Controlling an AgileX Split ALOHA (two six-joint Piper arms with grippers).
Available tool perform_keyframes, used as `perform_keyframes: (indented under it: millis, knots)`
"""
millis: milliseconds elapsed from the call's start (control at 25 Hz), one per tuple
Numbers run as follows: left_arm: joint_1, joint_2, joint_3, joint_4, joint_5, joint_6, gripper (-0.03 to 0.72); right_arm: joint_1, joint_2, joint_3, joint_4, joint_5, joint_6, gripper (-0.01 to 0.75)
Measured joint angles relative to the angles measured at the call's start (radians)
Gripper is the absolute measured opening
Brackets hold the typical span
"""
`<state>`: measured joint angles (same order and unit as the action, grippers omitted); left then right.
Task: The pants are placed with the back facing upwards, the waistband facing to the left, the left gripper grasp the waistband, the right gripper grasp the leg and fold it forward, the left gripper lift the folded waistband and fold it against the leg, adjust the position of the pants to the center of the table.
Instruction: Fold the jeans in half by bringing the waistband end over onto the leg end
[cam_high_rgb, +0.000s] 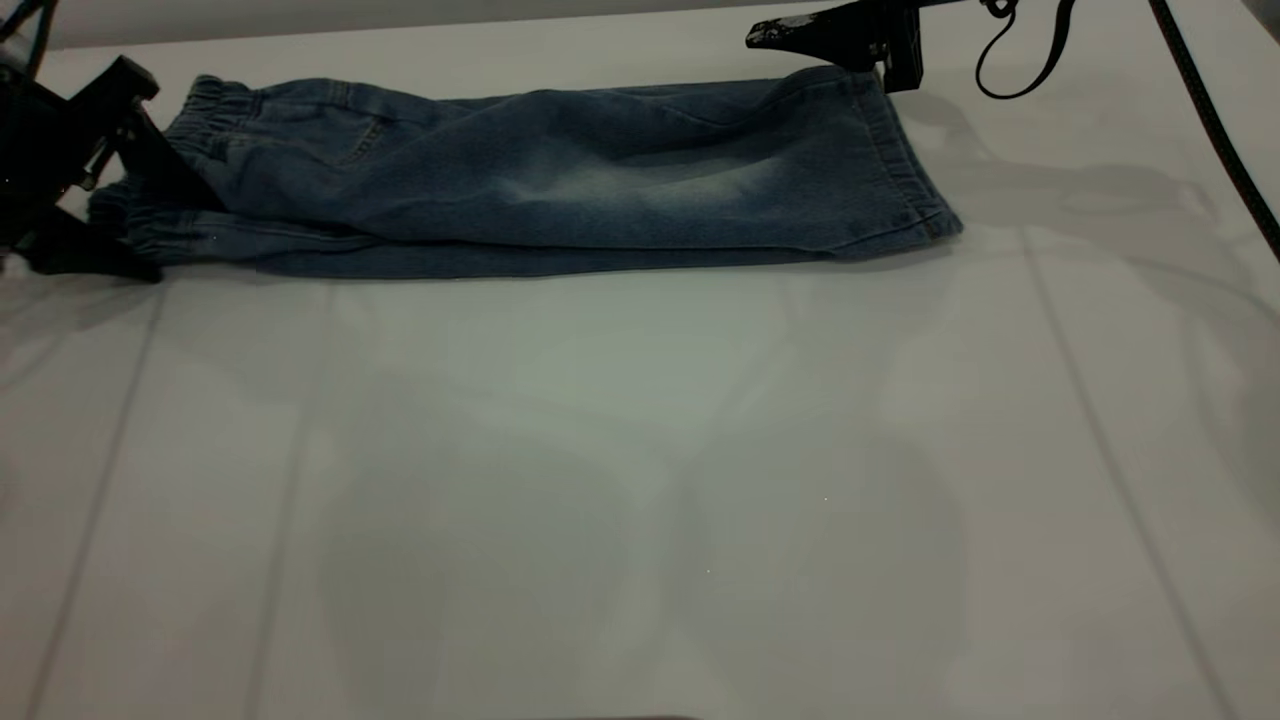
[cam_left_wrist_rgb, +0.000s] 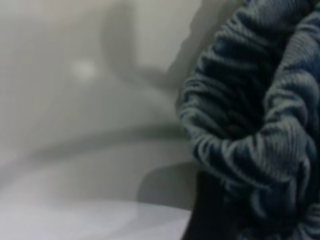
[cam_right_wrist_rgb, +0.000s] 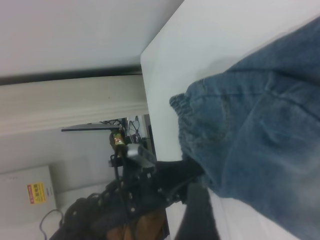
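Note:
The pants (cam_high_rgb: 560, 180) lie folded lengthwise along the far side of the table (cam_high_rgb: 640, 450), the leg (cam_high_rgb: 720, 170) with its pale faded patch on top. The gathered waistband (cam_high_rgb: 215, 110) points left. My left gripper (cam_high_rgb: 185, 238) sits at that end, its black fingers spread with the doubled waistband (cam_left_wrist_rgb: 250, 125) between them; one dark finger (cam_left_wrist_rgb: 205, 215) shows beside the cloth. My right gripper (cam_high_rgb: 790, 35) hovers open beyond the hem (cam_high_rgb: 910, 160), holding nothing. In the right wrist view one of its fingers (cam_right_wrist_rgb: 200, 215) shows over the table, with the pants (cam_right_wrist_rgb: 260, 140) and the left gripper (cam_right_wrist_rgb: 165, 185) farther off.
A black cable (cam_high_rgb: 1020, 60) loops down from the right arm at the back right. The table's far edge (cam_right_wrist_rgb: 150, 90) runs close behind the waistband, with a wall and equipment beyond it. Bare tabletop stretches in front of the pants.

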<state>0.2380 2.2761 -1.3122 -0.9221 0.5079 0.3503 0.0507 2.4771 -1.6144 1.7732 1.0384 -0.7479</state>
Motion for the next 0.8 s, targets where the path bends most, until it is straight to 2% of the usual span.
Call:
perform_keyframes:
  millis: [80, 240, 280, 520, 800]
  knots:
    - [-0.011, 0.012, -0.004, -0.034, -0.005, 0.0, 0.378, 0.0, 0.0, 0.0, -0.002, 0.011, 0.0, 0.474]
    - [-0.034, 0.019, -0.004, -0.049, -0.031, 0.0, 0.12, 0.008, 0.0, 0.0, -0.002, 0.02, 0.0, 0.474]
    - [-0.036, 0.017, -0.004, -0.046, -0.037, 0.001, 0.099, 0.014, 0.0, 0.0, -0.002, 0.019, -0.003, 0.474]
    - [-0.045, -0.058, 0.005, -0.012, -0.044, 0.048, 0.09, 0.083, 0.0, 0.0, -0.001, -0.066, -0.003, 0.474]
    - [-0.083, -0.198, 0.005, 0.092, 0.005, 0.094, 0.09, 0.226, 0.0, -0.06, -0.082, -0.246, 0.001, 0.474]
